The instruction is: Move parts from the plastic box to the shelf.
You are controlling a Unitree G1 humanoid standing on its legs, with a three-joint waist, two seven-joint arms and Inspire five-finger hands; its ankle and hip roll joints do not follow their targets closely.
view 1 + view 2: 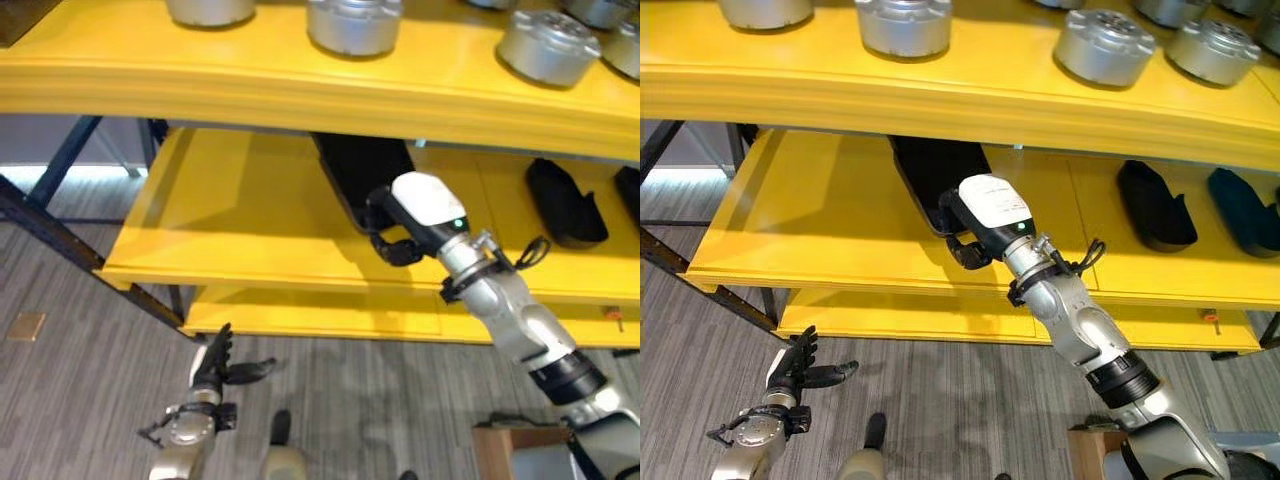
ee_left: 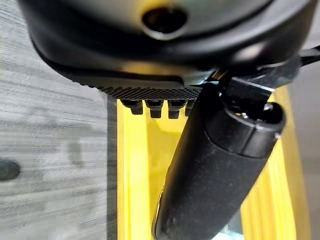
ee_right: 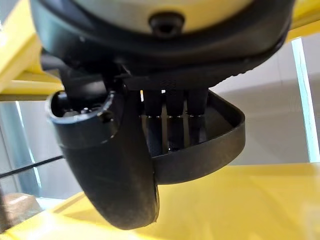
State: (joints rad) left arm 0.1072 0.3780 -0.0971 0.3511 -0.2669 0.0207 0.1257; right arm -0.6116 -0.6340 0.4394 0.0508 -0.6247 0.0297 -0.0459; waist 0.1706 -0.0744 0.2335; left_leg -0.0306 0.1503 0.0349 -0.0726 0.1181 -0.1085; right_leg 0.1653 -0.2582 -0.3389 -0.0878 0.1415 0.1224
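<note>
Round parts [image 1: 355, 25] above — trays [image 1: 566, 205] below.

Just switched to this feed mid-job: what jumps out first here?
The bright yellow shelf dominates, with round silver parts lined along its top level. The right hand reaches onto the middle level, its fingers curled over the rim of a black part near the front edge. The left hand hangs low over the grey floor, fingers spread.

A workshop or factory storeroom: a yellow shelving rack on dark steel legs [image 1: 250, 215] carries round silver machined metal parts [image 1: 1103, 47] at 12 o'clock and black moulded plastic trays [image 1: 1153, 207] at 3 o'clock, over grey striped carpet flooring [image 1: 90, 380].
</note>
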